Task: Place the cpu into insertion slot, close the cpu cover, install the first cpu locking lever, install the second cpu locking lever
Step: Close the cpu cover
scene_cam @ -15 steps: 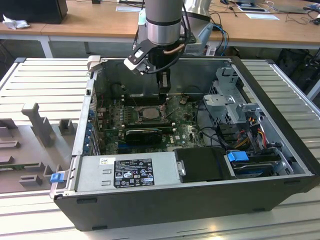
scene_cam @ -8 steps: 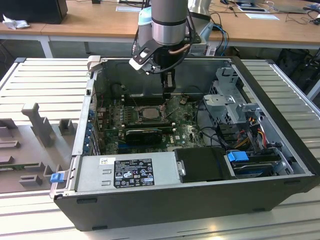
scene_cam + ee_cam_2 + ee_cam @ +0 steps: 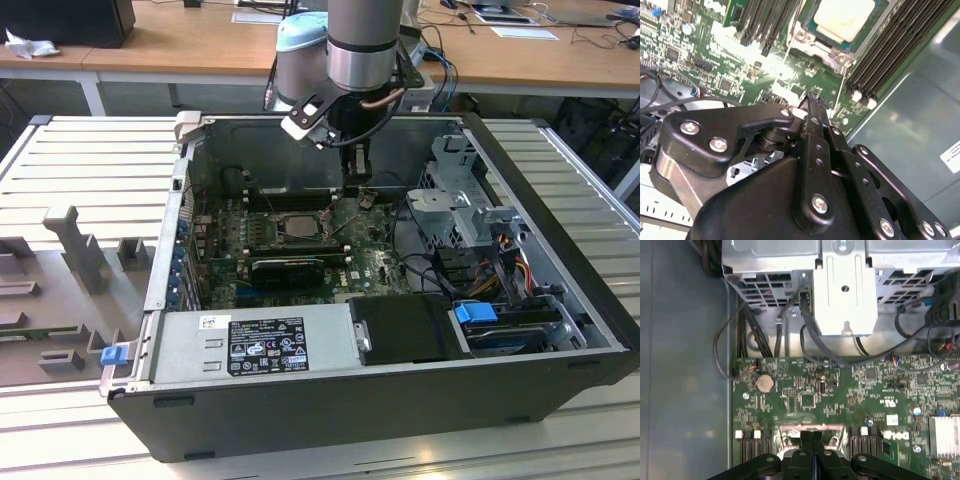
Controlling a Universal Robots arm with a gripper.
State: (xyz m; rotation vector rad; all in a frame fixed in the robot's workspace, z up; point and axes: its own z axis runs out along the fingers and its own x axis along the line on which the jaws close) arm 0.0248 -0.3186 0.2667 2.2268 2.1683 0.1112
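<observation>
The green motherboard [image 3: 365,262] lies in the open computer case. The insertion slot [image 3: 288,226] sits in its middle. In the second wrist view the pale cpu [image 3: 845,17] lies in the slot, with the grey cpu cover [image 3: 816,44] lying flat around it. Two thin wire levers [image 3: 841,92] run out from the slot's corners, one ending close to my fingertips. My gripper [image 3: 357,193] hangs low over the board at the slot's edge on the exterior view's right. Its black fingers [image 3: 812,107] are shut together with nothing between them, as the first wrist view [image 3: 812,439] also shows.
Long black memory slots [image 3: 890,45] flank the socket. A grey drive cage [image 3: 465,205] with loose cables stands on the exterior view's right, and the power supply [image 3: 265,345] lies along the front. A black card [image 3: 290,268] sits just in front of the socket.
</observation>
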